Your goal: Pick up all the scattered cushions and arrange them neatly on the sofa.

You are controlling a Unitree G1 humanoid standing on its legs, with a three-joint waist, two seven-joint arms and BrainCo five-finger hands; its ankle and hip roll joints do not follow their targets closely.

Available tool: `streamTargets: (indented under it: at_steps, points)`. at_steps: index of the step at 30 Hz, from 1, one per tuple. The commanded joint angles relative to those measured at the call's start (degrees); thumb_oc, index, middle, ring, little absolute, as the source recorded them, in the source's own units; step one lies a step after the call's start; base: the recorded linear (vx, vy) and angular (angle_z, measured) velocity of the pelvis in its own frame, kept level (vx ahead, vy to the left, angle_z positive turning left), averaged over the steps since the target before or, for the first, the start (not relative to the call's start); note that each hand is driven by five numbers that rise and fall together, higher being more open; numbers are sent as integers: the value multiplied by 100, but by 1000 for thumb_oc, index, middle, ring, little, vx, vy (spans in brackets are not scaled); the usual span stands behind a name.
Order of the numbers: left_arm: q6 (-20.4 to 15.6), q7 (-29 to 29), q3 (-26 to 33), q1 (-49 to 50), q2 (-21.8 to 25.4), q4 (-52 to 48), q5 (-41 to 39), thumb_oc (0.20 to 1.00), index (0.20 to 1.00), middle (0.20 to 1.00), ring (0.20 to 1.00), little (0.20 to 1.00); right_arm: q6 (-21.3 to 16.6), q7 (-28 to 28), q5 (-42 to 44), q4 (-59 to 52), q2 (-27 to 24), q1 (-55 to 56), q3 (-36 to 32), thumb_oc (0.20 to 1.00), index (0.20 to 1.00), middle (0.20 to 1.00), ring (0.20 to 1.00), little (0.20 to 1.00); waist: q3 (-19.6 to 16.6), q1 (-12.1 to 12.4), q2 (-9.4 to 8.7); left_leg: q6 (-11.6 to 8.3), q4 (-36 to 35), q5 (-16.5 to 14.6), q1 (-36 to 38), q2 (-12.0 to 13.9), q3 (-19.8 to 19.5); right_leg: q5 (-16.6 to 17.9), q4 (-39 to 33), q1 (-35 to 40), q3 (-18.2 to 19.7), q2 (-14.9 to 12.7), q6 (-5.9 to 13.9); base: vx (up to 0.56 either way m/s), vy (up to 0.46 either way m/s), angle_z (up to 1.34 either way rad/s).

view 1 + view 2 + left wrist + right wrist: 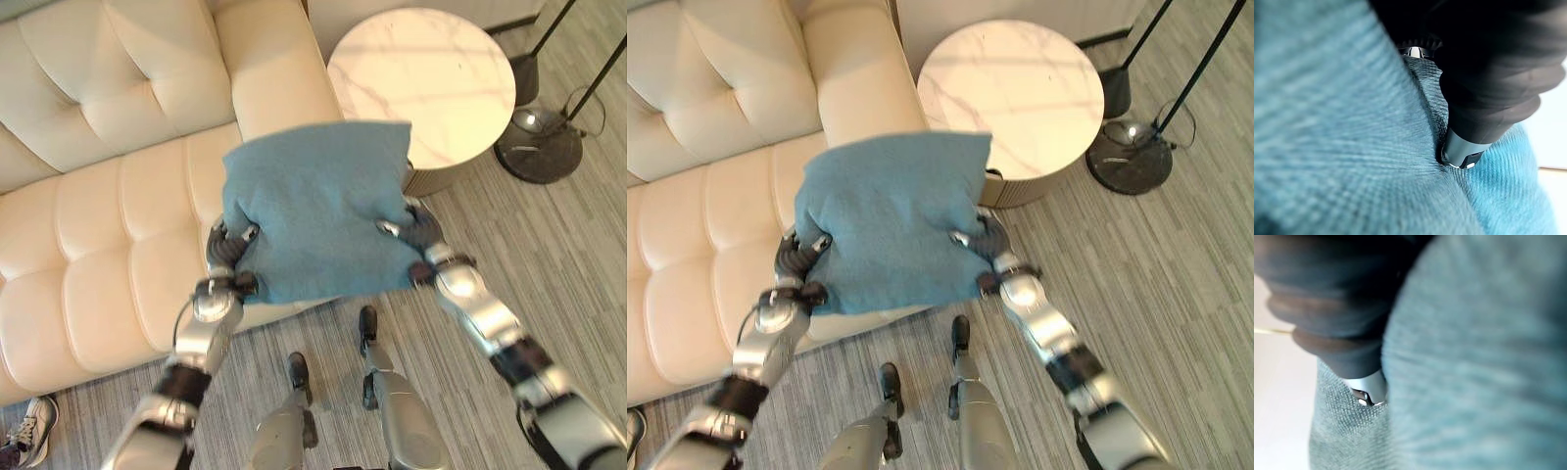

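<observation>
Left hand (227,250) pinched the blue cushion's (318,206) near corner | right hand (419,227) clenched the opposite side (two grips kept it flat) | cushion hung between my hands, just short of the cream sofa (118,235) seat ahead | likely carrying to place.

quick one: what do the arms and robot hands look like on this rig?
Two silver-grey metallic arms with rounded, glossy segments and dark bands at the joints. Each ends in a robot hand, left and right, whose back and wrist sit under a dark ribbed cover. The fingers are dark with silver tips. No markings are legible.
</observation>
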Motion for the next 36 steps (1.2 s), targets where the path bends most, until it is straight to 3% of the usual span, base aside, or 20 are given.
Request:
streamTargets:
  at_steps: [1,5,9,12,14,16,20,21,22,23,24,25,26,27,29,31,32,33,34,36]
  points:
    - [-578,-762,-418,-45,-397,-1044,473,200,200,200,200,200,-794,969,97,-1027,654,138,455,200,200,200,200,200,-699,37,117,-15,666,-587,-296,-31,-102,-1112,662,229,-27,-235,626,66,82,6]
    - [-503,-1224,120,1502,-226,-2027,538,200,200,200,200,200,-925,1507,625,-2218,479,1553,-138,200,200,200,200,200,-1105,63,73,90,603,-729,69,-130,-158,-1034,492,554,-42,-286,717,19,140,18]
    - [-481,-1342,255,1829,-193,-2305,500,200,200,200,200,200,-920,1577,710,-2491,470,1867,-375,200,200,200,200,200,-1113,74,-3,189,548,-742,136,-243,-177,-818,456,460,63,-319,837,-138,135,-2]
    - [-508,-1321,287,1676,-90,-2300,533,200,200,200,200,200,-974,1500,624,-2528,535,1781,-495,200,200,200,200,200,-903,38,-121,279,549,-628,-14,-344,-190,-393,679,70,324,-364,1107,-277,70,-14]
    - [-522,-1416,155,1420,40,-2264,575,200,200,200,200,200,-1038,1317,387,-2650,495,1902,-819,200,200,200,200,200,-737,23,-68,328,568,-324,-352,-258,-315,-1008,1433,12,788,-46,1007,-489,64,-11]
    - [-511,-1468,158,1408,120,-2320,540,200,200,200,200,200,-1106,1363,391,-2776,511,1970,-899,200,200,200,200,200,-803,100,14,328,485,-67,-533,-127,-430,-1513,2280,274,813,130,746,-282,-4,10]
    - [-433,-1438,132,1344,196,-2239,515,200,200,200,200,200,-1097,1300,202,-2732,491,1993,-1033,200,200,200,200,200,-1033,302,-12,240,388,245,-863,-45,-761,-1792,3045,812,980,336,576,-214,-138,35]
    - [-432,-1424,110,1345,197,-2286,486,200,200,200,200,200,-1076,1299,218,-2744,519,1942,-1023,200,200,200,200,200,-1050,402,-56,195,413,326,-982,-42,-833,-2054,2681,1029,931,327,473,-222,-202,47]
    - [-430,-1423,109,1346,200,-2290,486,200,200,200,200,200,-1077,1299,218,-2742,523,1940,-1025,200,200,200,200,200,-1040,392,-60,194,414,325,-970,-48,-844,-2051,2656,1058,919,322,472,-268,-226,42]
    - [-440,-1408,158,1309,281,-2328,552,200,200,200,200,200,-1118,1238,335,-2639,515,1842,-1044,200,200,200,200,200,-1075,527,-48,-20,438,562,-1389,-25,-930,-2435,1728,1458,848,424,324,-343,-237,15]
    - [-456,-1400,171,1280,294,-2374,535,200,200,200,200,200,-1145,1199,360,-2648,496,1763,-1067,200,200,200,200,200,-1023,577,-26,-157,485,677,-1600,38,-945,-2544,1455,1467,831,499,246,-348,-239,24]
    - [-453,-1399,173,1278,294,-2377,535,200,200,200,200,200,-1149,1200,361,-2642,495,1756,-1067,200,200,200,200,200,-1032,566,-19,-162,497,677,-1623,42,-960,-2533,1440,1462,818,507,242,-446,-235,48]
    - [-485,-1408,130,1149,306,-2440,569,200,200,200,200,200,-1206,1098,279,-2687,352,1665,-1147,200,200,200,200,200,-880,579,94,-376,562,852,-1967,144,-881,-2470,1117,1345,647,624,152,-314,-150,61]
    - [-484,-1407,129,1142,302,-2439,571,200,200,200,200,200,-1209,1097,278,-2682,349,1658,-1148,200,200,200,200,200,-882,561,107,-381,576,851,-1988,145,-905,-2462,1104,1345,625,632,148,-595,-179,101]
    - [-515,-1469,40,993,198,-2547,442,200,200,200,200,200,-1209,958,273,-2695,264,1466,-1097,200,200,200,200,200,-643,346,146,-157,1010,455,-1961,256,-198,-2238,1089,977,234,502,151,-472,-62,85]
    - [-532,-1578,49,964,205,-2653,426,200,200,200,200,200,-1247,1009,356,-2762,227,1454,-1094,200,200,200,200,200,-579,214,42,-62,1679,-39,-1958,222,-10,-2027,987,765,0,265,167,-317,-59,102]
    - [-530,-1578,52,966,206,-2656,426,200,200,200,200,200,-1247,1009,356,-2761,228,1453,-1092,200,200,200,200,200,-576,203,50,-60,1733,-74,-1981,230,-24,-2035,989,772,-11,270,169,-280,-40,112]
    - [-556,-1630,-33,857,218,-2636,464,200,200,200,200,200,-1222,1049,252,-2748,186,1356,-1005,200,200,200,200,200,-587,115,24,-31,1946,-393,-1784,312,141,-1907,930,659,-292,78,179,-130,-10,67]
    - [-557,-1630,-31,853,217,-2633,464,200,200,200,200,200,-1224,1049,251,-2744,186,1351,-1004,200,200,200,200,200,-577,106,29,-31,1962,-403,-1784,314,131,-1910,930,670,-302,80,179,-163,-19,88]
    - [-561,-1705,-132,735,224,-2517,427,200,200,200,200,200,-1189,1077,285,-2703,132,1356,-1067,200,200,200,200,200,-708,-38,99,-174,1750,-660,-1078,682,577,-1921,810,825,-807,-144,272,55,41,119]
